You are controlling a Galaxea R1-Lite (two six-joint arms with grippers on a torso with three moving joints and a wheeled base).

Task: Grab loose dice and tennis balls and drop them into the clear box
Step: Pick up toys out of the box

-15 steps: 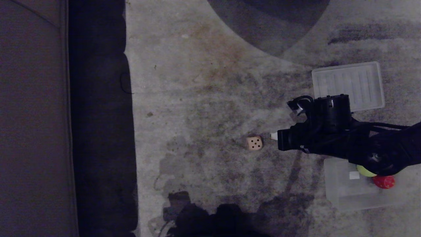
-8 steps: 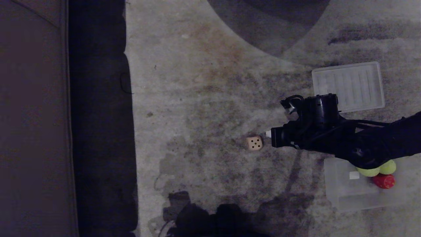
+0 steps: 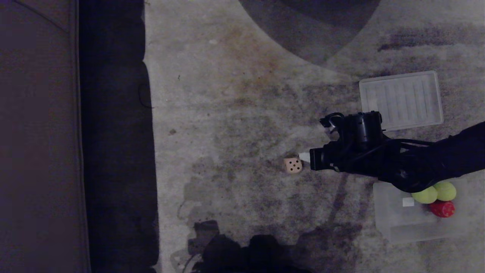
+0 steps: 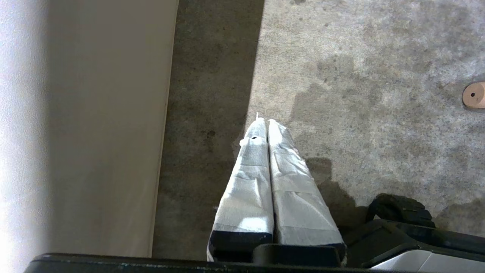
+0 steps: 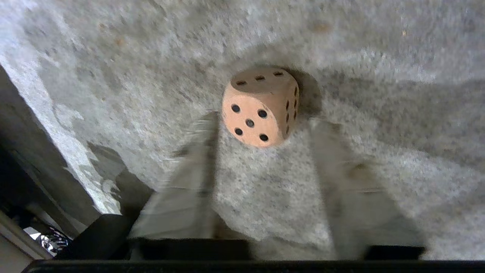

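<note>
A tan die (image 3: 293, 165) with dark pips lies loose on the carpet. My right gripper (image 3: 305, 156) hovers just right of it. In the right wrist view the die (image 5: 259, 106) sits at the tips of the open gripper (image 5: 264, 119), its near corner between the blurred fingers (image 5: 197, 159). The clear box (image 3: 394, 223) stands at the lower right and holds two tennis balls (image 3: 424, 195) and a red die (image 3: 442, 209). My left gripper (image 4: 265, 120) is parked over the carpet, shut and empty; the tan die (image 4: 473, 94) shows at that view's edge.
A flat ribbed lid (image 3: 401, 99) lies on the carpet beyond my right arm. A sofa (image 3: 38, 151) with a dark strip beside it runs down the left side. My own shadow falls along the near edge of the carpet.
My right arm has moved left towards the tan die and its jaws have opened. The arm now uncovers both tennis balls in the box.
</note>
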